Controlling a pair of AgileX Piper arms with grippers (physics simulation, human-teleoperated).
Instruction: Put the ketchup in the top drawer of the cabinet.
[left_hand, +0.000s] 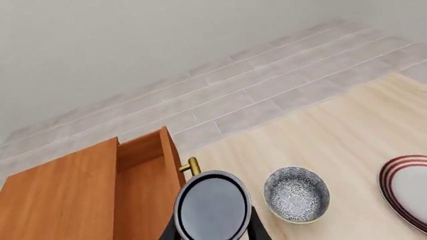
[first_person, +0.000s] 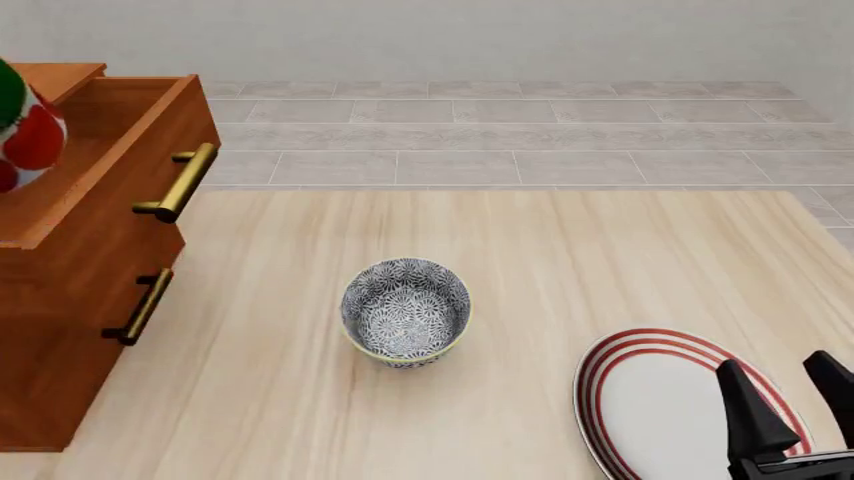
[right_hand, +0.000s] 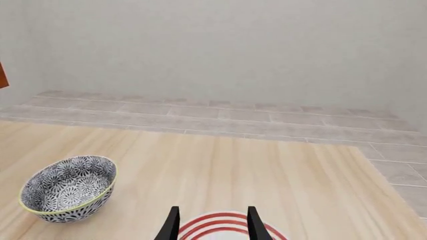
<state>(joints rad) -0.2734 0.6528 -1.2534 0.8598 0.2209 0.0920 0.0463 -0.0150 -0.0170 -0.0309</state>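
The small cylindrical ketchup can (left_hand: 212, 207), dark bluish on top with a red-green-white label, is clamped in the left gripper (left_hand: 213, 231) and held above the open reddish-brown wooden top drawer (first_person: 100, 150) of the two-drawer cabinet (first_person: 67, 330) at the far left. Judged from this, the carrying step is nearly done; next comes lowering the can inside the drawer walls and releasing. The right gripper (right_hand: 212, 224) hangs spread apart over the red-rimmed white plate (first_person: 654, 400) at the near right of the tabletop (first_person: 534, 260).

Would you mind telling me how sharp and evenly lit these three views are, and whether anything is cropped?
Front view: sharp, flat light, faint shadow under the bowl; ketchup cut by the edge. Left wrist view: ketchup top fills the foreground, no glare. Right wrist view: crisp, even, plate cropped.
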